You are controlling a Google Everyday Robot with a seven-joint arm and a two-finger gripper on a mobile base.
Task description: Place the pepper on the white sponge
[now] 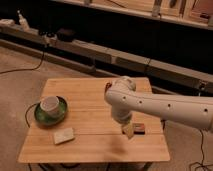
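Well, from my seat the arm (150, 102) reaches in from the right over the wooden table (90, 107), bending down at its rounded elbow; the gripper (129, 131) hangs low over the table's front right part, just beside a dark block (139, 128), and something pale shows at its tip; I cannot tell whether the jaws are spread or pressed together, since the wrist covers them. The pepper (106, 87) seems to be the small reddish sliver peeking out at the elbow's left edge, toward the back of the table, though I would not swear to it; it lies well apart from the white sponge (64, 135). That sponge sits flat near the front left edge; just behind it stands a green plate (38, 116) carrying a white bowl (50, 105).
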